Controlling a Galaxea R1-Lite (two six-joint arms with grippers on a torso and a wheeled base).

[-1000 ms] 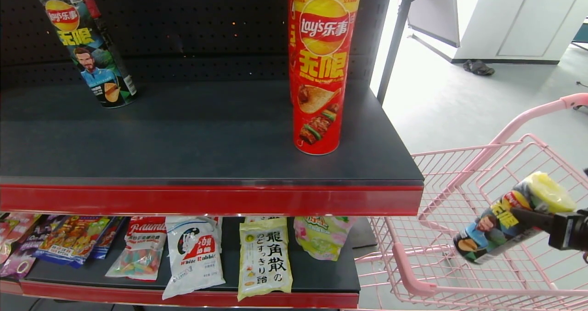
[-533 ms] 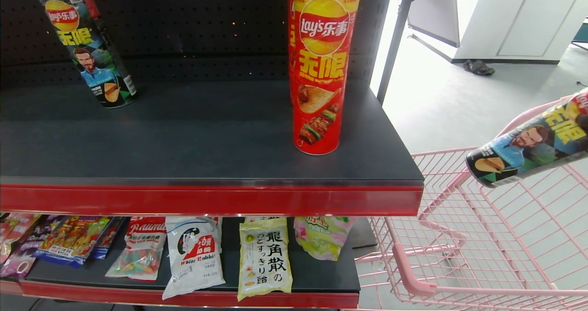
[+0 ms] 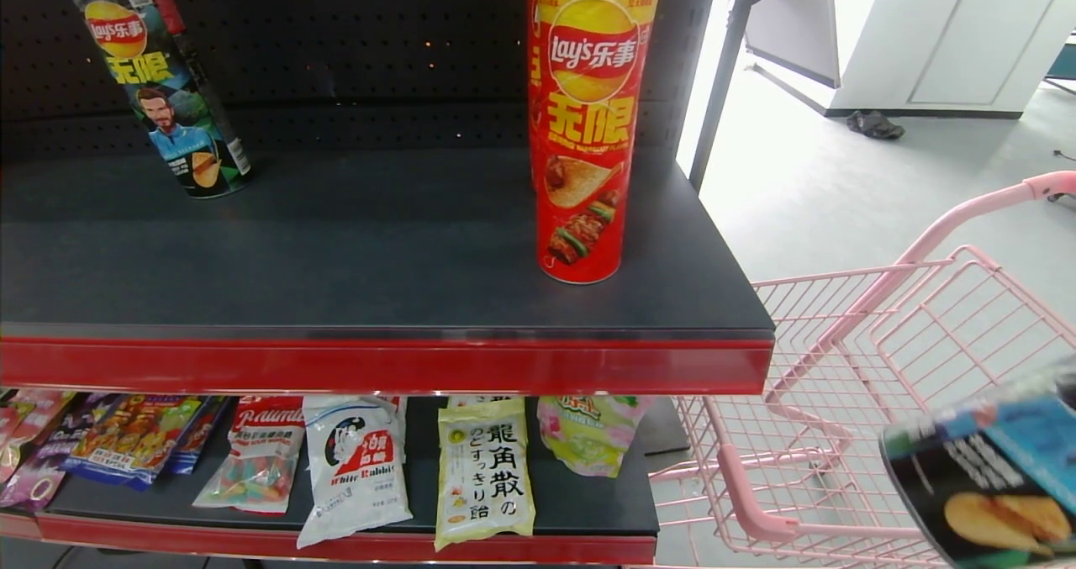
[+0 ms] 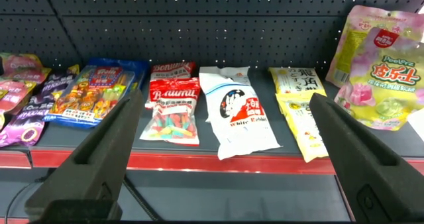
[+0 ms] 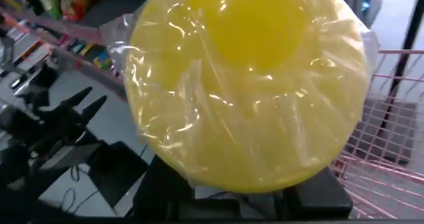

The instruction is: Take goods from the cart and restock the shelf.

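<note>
A dark chips can [image 3: 985,478] hangs in the air over the pink cart [image 3: 841,401] at the lower right, its printed side turned toward the head camera. In the right wrist view its yellow lid [image 5: 248,78] is seen close up, and my right gripper [image 5: 245,199] is shut on the can beneath the lid. The upper shelf [image 3: 336,258] carries a tall red chips can [image 3: 588,123] near its right end and a dark can [image 3: 160,81] at the back left. My left gripper [image 4: 225,138] is open, facing the lower shelf's snack bags [image 4: 238,111].
The lower shelf [image 3: 580,502] holds several flat snack bags in a row. A red price rail [image 3: 387,366] runs along the upper shelf's front. A wide bare stretch lies between the two standing cans. A metal post [image 3: 719,73] stands right of the shelf.
The held can first rose from above the cart toward the upper right. It now sits lower and much nearer the head camera, printed side facing it. The shelf goods have not moved.
</note>
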